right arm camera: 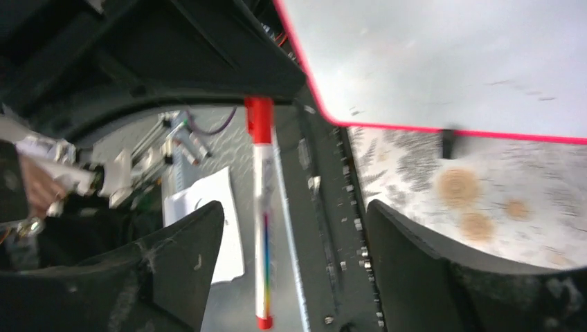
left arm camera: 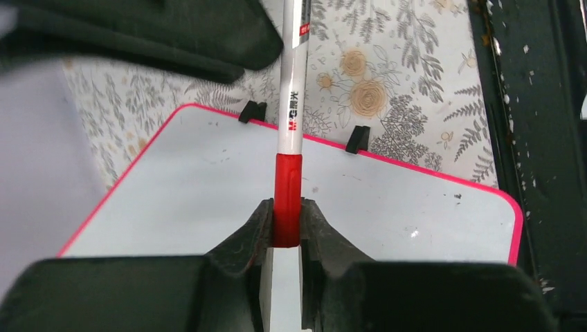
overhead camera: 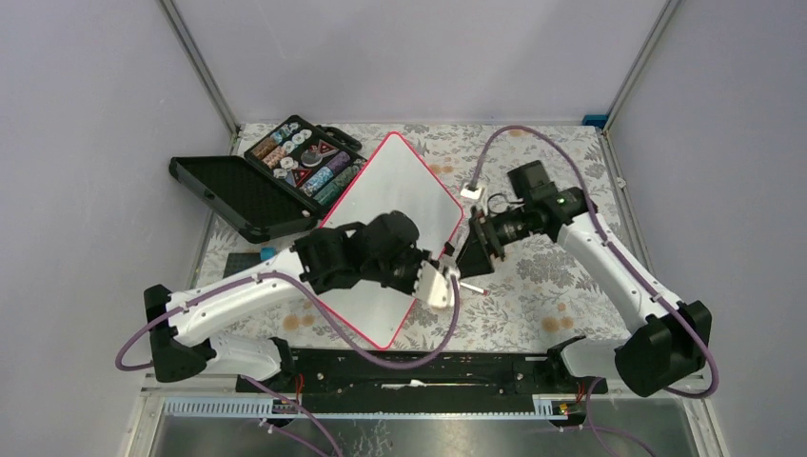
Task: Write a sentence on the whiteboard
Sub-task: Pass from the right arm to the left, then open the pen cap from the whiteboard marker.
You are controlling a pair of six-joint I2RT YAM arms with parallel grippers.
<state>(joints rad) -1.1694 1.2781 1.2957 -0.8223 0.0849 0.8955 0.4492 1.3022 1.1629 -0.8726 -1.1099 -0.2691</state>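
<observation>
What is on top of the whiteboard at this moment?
The whiteboard shows no writing where visible. The left gripper, shut on a red marker, hangs above its edge. Whatever lies beneath that arm is covered.

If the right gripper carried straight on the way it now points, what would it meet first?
Probably the left gripper, shut on the marker that runs between the right gripper's open fingers, though depth is unclear.
</observation>
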